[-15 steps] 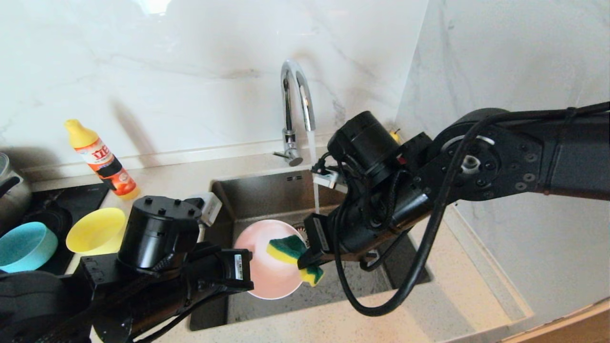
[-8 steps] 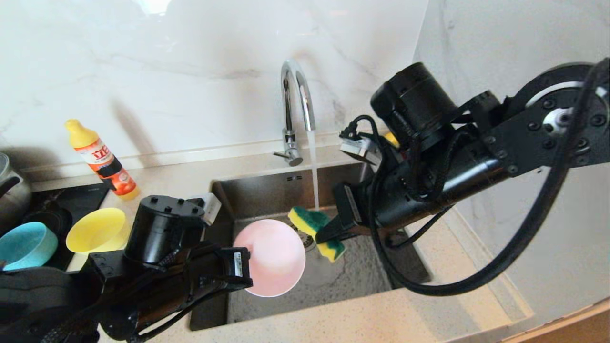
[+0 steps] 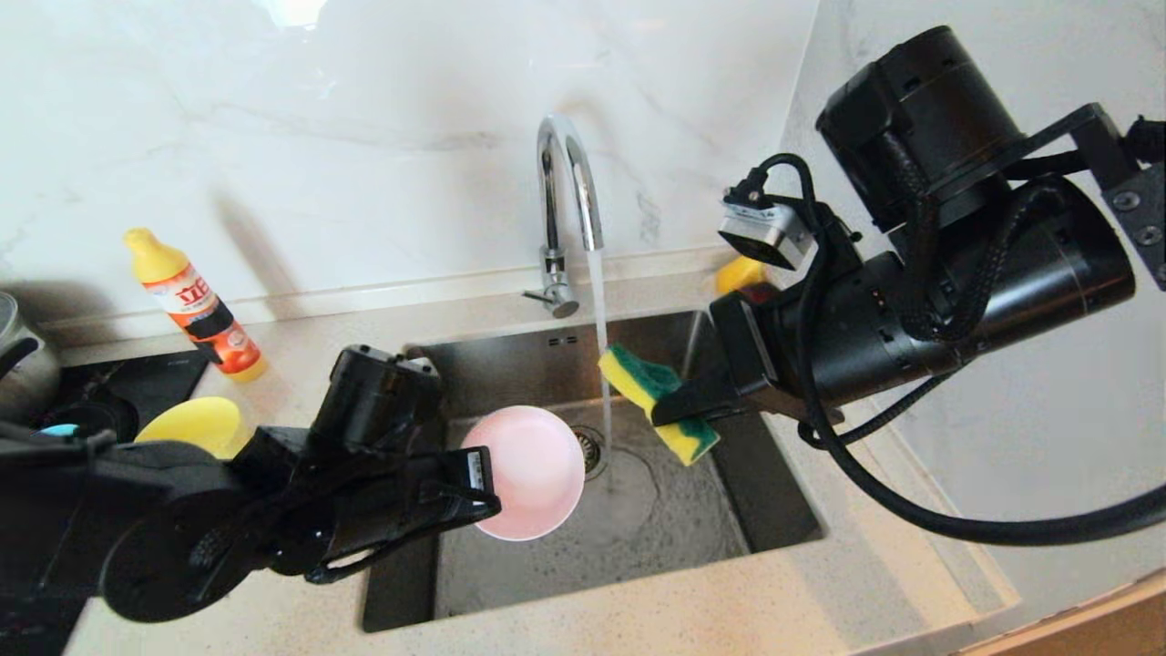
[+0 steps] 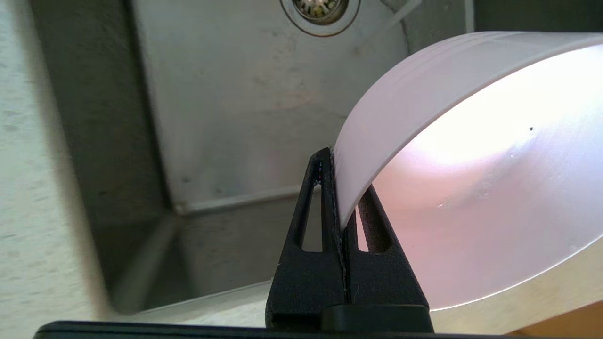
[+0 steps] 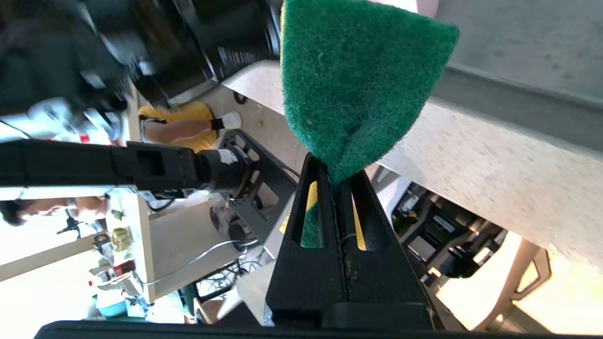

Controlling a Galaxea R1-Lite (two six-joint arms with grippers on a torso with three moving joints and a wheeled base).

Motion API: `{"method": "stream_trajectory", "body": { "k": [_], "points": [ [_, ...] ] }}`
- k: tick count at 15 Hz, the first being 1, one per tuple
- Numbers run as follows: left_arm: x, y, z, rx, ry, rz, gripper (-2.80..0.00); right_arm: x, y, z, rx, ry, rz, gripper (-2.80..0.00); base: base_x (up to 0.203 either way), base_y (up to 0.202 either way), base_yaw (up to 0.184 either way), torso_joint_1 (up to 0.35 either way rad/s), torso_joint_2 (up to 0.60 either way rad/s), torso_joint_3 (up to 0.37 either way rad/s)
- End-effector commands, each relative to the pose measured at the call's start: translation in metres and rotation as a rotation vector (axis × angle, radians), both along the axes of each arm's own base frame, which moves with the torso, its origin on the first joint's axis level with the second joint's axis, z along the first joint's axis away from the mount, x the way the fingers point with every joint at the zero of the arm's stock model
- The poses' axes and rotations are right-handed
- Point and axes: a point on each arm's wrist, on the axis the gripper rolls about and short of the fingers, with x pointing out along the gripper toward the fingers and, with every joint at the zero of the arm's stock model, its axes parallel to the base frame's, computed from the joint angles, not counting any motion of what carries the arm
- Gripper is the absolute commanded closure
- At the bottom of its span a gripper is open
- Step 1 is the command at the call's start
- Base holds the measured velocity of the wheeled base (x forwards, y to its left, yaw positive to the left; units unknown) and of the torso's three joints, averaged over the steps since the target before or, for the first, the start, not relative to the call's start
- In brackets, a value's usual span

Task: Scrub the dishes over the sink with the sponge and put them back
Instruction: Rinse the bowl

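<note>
Speckled beige bench (image 3: 692,610) forms the near edge of the scene, with the square steel sink (image 3: 774,510) set into it. Near left, the left tool (image 3: 481,487) reaches over the sink's left wall, its fingers clenched on the rim of the pale pink bowl (image 3: 533,469); the left wrist view shows the bowl's wall (image 4: 471,188) pinched between the two black fingers (image 4: 325,207), one inside and one outside the rim. The bowl is held above the basin, its mouth turned up toward the head camera, just left of the round drain strainer (image 3: 588,451). Farther right, the right tool (image 3: 679,410) hangs over the right half of the sink, grasping the sponge (image 3: 658,401); the right wrist view shows the green scouring face (image 5: 358,89) folded and squeezed between the closed fingers (image 5: 311,221). The sponge is held in the air, apart from the pink bowl, with its upper yellow corner beside the falling water stream (image 3: 601,346). Water from the arched chrome faucet (image 3: 565,210) lands on the basin floor just right of the strainer. On the left bench, partly hidden behind the left arm, stands the yellow bowl (image 3: 196,424), and a sliver of the teal-blue bowl (image 3: 59,429) shows farther left on the black hob (image 3: 109,383). Beyond them an orange detergent bottle (image 3: 196,305) with a yellow cap leans near the marble wall (image 3: 364,137), and the edge of a steel pot (image 3: 23,360) shows at the far left.
</note>
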Motion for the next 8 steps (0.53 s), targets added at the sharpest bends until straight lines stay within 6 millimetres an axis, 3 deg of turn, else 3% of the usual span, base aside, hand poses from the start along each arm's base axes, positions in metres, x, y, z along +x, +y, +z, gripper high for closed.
{"method": "stream_trajectory", "body": {
  "k": [1,8],
  "points": [
    [0.015,-0.009,0.0,-0.017,0.057,0.006,0.0,-0.008,-0.008,0.001,0.001,0.001,-0.003,0.0,0.0,0.0,0.0,0.0,0.0,0.0],
    [0.058,-0.034,0.009,-0.12,0.332,0.075,0.0,-0.01,-0.03,0.011,0.02,-0.018,-0.049,0.0,0.0,0.0,0.0,0.0,0.0,0.0]
  ]
}}
